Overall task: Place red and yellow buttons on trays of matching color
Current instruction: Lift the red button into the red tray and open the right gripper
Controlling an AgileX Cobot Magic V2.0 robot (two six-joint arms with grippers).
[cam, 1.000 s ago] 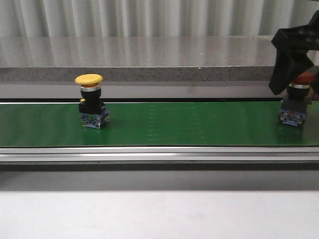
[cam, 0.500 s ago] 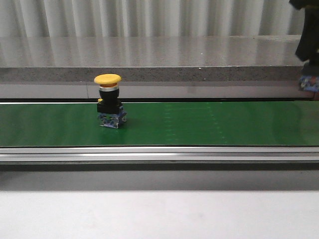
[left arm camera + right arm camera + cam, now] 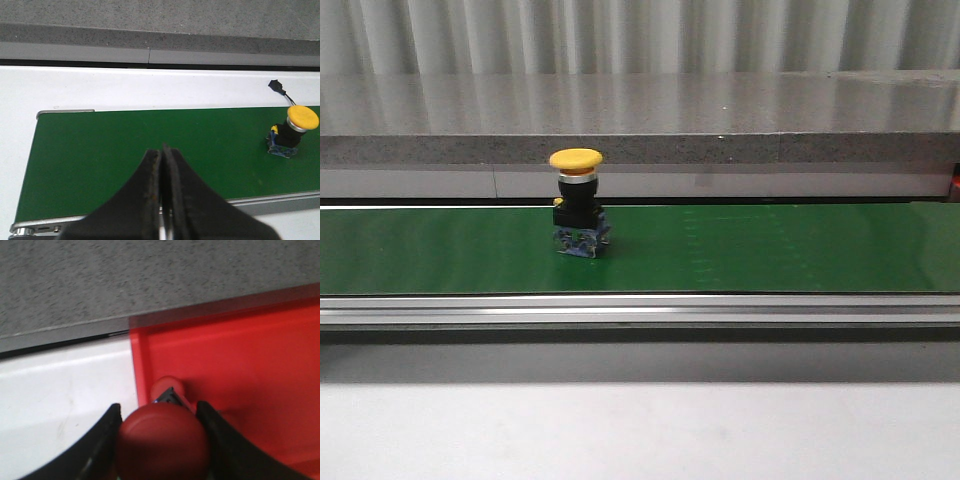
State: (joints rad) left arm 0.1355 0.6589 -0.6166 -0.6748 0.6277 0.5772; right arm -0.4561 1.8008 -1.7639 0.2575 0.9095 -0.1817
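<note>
A yellow button (image 3: 576,160) with a black body and blue base stands upright on the green belt (image 3: 770,250); the left wrist view shows the same yellow button (image 3: 302,116) far off to one side of my left gripper (image 3: 163,149), which is shut on nothing above the belt. My right gripper (image 3: 160,412) is shut on the red button (image 3: 162,440), its fingers (image 3: 107,427) pressed against the cap's sides. It hangs over the near edge of the red tray (image 3: 250,365). A second red button (image 3: 167,386) shows just beyond it inside the tray. Neither arm appears in the front view.
The green belt (image 3: 125,145) runs between metal rails (image 3: 640,312), with a grey stone ledge (image 3: 640,110) behind. A small black connector with a wire (image 3: 277,86) lies on the white table beyond the belt. White table (image 3: 65,390) borders the red tray.
The yellow button has ridden the belt rightwards. My right gripper lifted the red button off the belt's right end and left the front view.
</note>
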